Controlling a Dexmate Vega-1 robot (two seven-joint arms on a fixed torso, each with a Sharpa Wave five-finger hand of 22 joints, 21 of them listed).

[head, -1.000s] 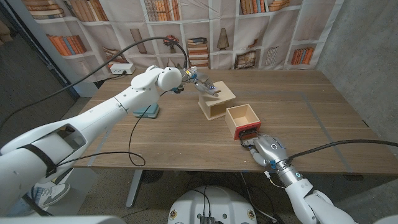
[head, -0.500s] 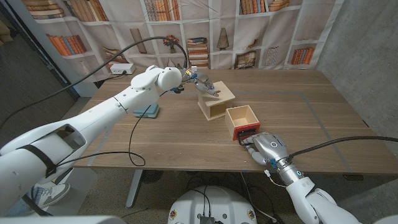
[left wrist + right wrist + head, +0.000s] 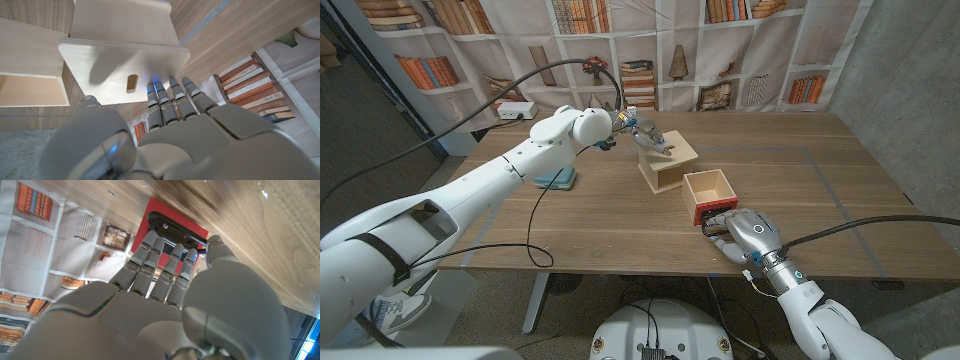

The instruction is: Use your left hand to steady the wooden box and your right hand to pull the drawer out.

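The wooden box (image 3: 669,160) stands mid-table with my left hand (image 3: 648,137) on its top. In the left wrist view the fingers (image 3: 172,95) lie straight on the box's pale panel (image 3: 125,55) next to a small slot (image 3: 132,83), with the thumb off to the side. The drawer (image 3: 710,190) sits out of the box, toward the table's front edge, its open top showing. My right hand (image 3: 742,233) is at its red front (image 3: 172,216), with fingertips (image 3: 170,247) tucked into the black handle (image 3: 176,231) and the thumb beside them.
A teal pad (image 3: 556,179) lies on the table under my left arm. A white device (image 3: 515,109) sits at the back left corner. A black cable (image 3: 535,215) trails over the table's left half. A bookshelf-print curtain hangs behind.
My right hand has crept forward onto the drawer's red front, covering more of the black handle. The drawer, the box and my left hand have stayed where they were.
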